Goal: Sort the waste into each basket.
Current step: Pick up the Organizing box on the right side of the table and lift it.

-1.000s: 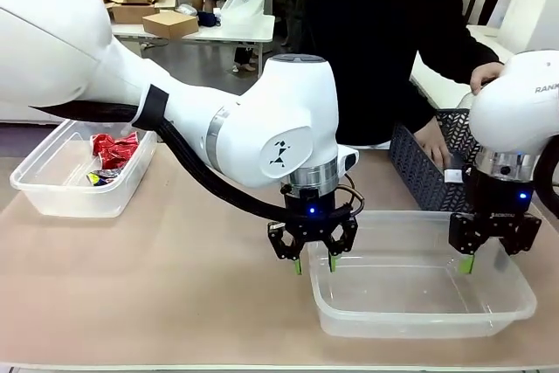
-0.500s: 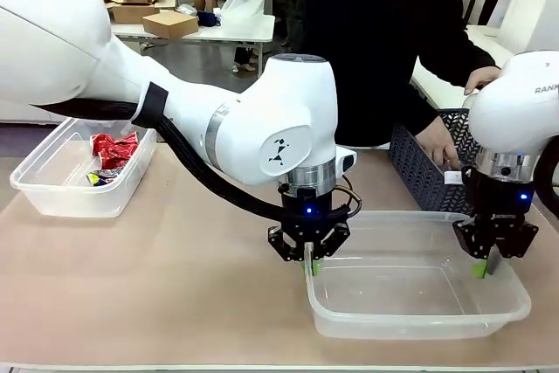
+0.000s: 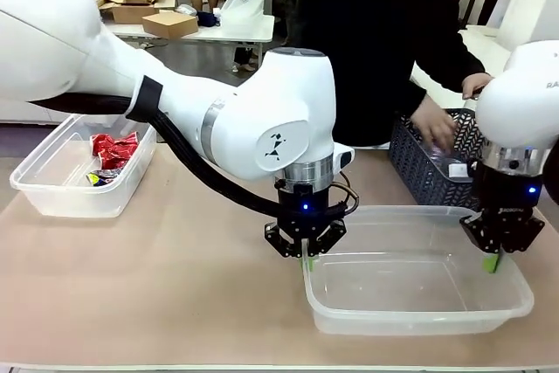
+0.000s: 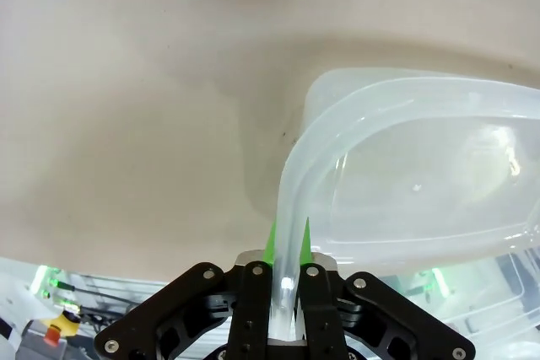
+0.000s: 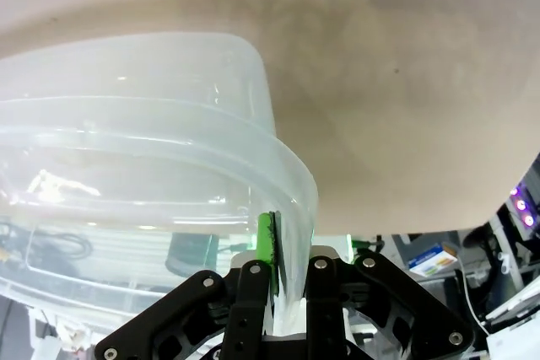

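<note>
- While both arms grip it, the clear rectangular plastic tub (image 3: 410, 319) stands on the beige desk (image 3: 175, 277).
- Left jaws are clamped on its left rim; right jaws are clamped on its right rim.
- Well left of it, a second clear tub (image 3: 52, 194) holds crushed red wrappers (image 3: 113, 148).

Blurred hand (image 3: 434, 132) over the dark lattice basket (image 3: 417, 172), contents indistinct

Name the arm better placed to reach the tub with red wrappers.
Probably left: the tub with wrappers sits on its side; both clamp the empty tub, left gripper at the left end, right gripper at the right end.
</note>
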